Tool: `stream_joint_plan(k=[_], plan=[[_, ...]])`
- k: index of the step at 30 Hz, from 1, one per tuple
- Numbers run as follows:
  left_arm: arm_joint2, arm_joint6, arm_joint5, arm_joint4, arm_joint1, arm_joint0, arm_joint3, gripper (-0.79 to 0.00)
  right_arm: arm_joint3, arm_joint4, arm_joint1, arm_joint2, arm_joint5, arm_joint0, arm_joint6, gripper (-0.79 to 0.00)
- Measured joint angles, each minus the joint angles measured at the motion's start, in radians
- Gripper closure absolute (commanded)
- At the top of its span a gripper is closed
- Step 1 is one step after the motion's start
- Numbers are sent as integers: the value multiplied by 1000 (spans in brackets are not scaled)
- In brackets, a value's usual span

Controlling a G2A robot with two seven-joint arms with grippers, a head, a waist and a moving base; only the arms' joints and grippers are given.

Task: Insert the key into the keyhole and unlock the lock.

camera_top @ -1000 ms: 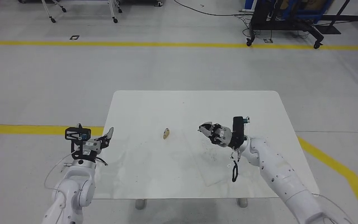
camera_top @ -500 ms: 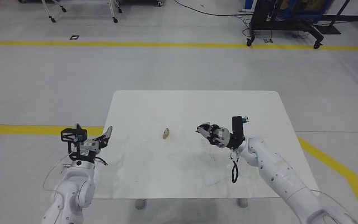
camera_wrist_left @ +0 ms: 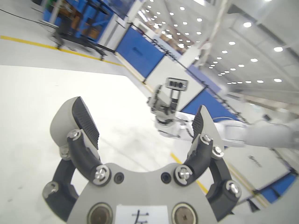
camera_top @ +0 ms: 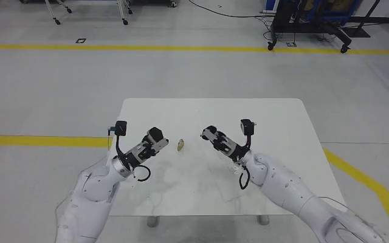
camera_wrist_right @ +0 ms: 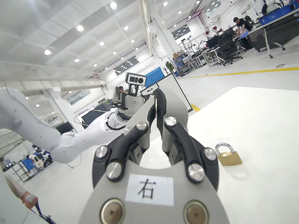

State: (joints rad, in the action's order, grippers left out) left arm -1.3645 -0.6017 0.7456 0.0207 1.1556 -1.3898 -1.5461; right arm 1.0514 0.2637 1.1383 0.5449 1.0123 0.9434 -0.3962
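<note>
Near the middle of the white table (camera_top: 243, 115) in the top view, slightly left of centre, lies a small brass padlock (camera_top: 180, 144) with a silver shackle. It rests on the bare tabletop between the two grippers and neither of them touches it. The left gripper (camera_top: 159, 140) sits just to the left of the padlock in that frame, its arm coming up from the lower left corner. The right gripper (camera_top: 208, 132) sits a little to the padlock's right, its arm running off toward the lower right. The left wrist view shows the left gripper (camera_wrist_left: 140, 113) with its ribbed black pads (camera_wrist_left: 81, 115) spread wide apart and nothing between them, and the right gripper (camera_wrist_left: 158, 103) shows farther off over the table's edge. The right wrist view shows the right gripper (camera_wrist_right: 157, 101) with its two fingers pressed together at the tips — whether anything thin is pinched between them cannot be told. The padlock (camera_wrist_right: 227, 156) lies on the tabletop well below this gripper and off to its side.
</note>
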Motion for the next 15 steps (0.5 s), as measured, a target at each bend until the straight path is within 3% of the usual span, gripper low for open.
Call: stream_joint_plan(k=[6, 7, 9, 11, 15], plan=[[95, -211, 56, -264, 4, 125, 118, -785, 6, -275, 7, -40, 0, -41, 214, 0], [110, -236, 54, -292, 5, 141, 135, -757, 10, -314, 8, -39, 0, -42, 250, 0], [136, -292, 44, -355, 7, 178, 180, -622, 10, -395, 10, -29, 0, -43, 339, 0], [152, -327, 54, -379, 8, 208, 228, -416, 4, -470, 16, -14, 0, -42, 433, 0], [170, -325, 93, -317, 11, 246, 288, -366, -18, -594, 35, 17, 0, -42, 613, 0]])
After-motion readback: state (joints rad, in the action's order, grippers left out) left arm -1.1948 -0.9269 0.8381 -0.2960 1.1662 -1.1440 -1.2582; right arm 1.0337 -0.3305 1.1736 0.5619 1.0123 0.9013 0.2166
